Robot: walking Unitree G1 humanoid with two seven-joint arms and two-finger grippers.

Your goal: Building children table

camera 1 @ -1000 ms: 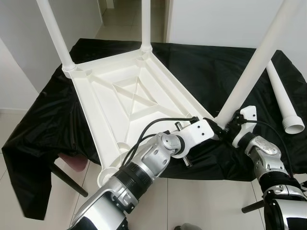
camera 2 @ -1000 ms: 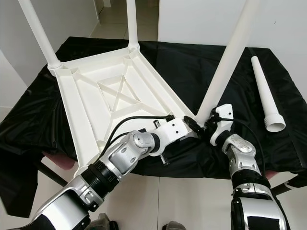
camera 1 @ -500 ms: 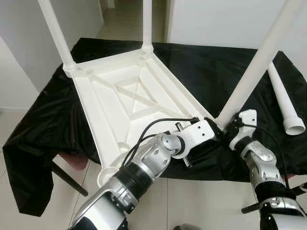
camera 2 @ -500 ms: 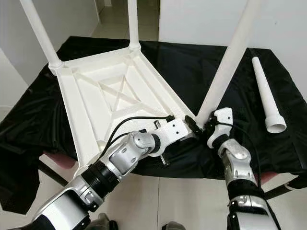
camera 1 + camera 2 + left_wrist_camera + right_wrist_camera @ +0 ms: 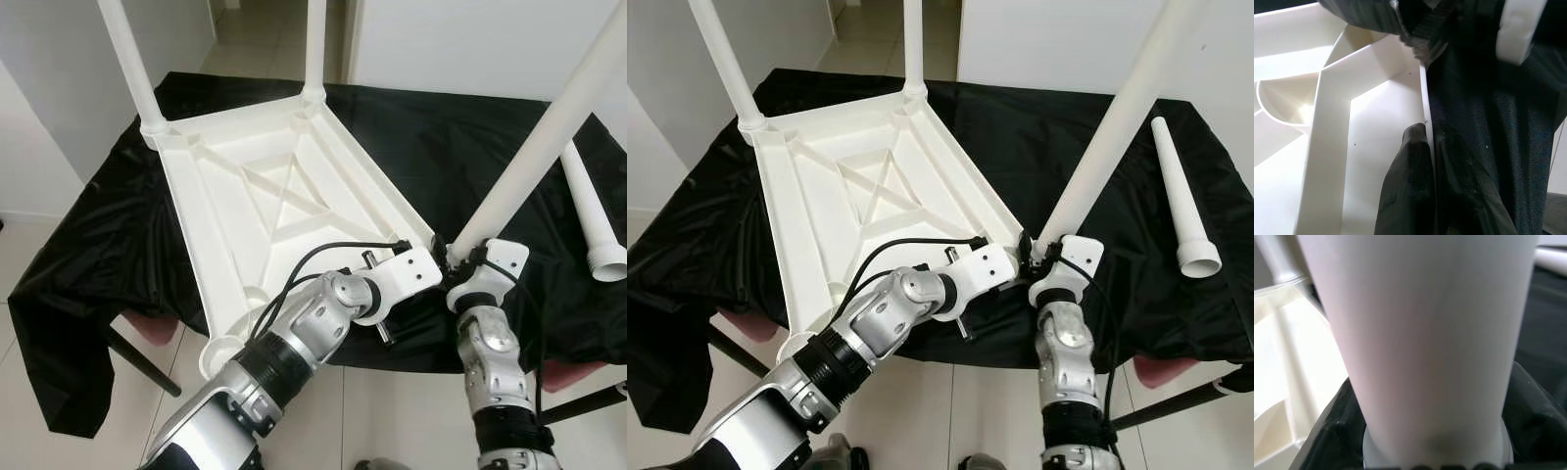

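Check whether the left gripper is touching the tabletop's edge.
Touching. The left wrist view shows the left gripper pinching the tabletop rim between its fingers.

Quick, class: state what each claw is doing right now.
Left claw: shut on the tabletop's rim.
Right claw: shut on the leaning white table leg, near its base.

My two arms are silver, jointed metal with black ribbed bands; a black cable loops along the left arm (image 5: 294, 343), and each wrist ends in a white housing.
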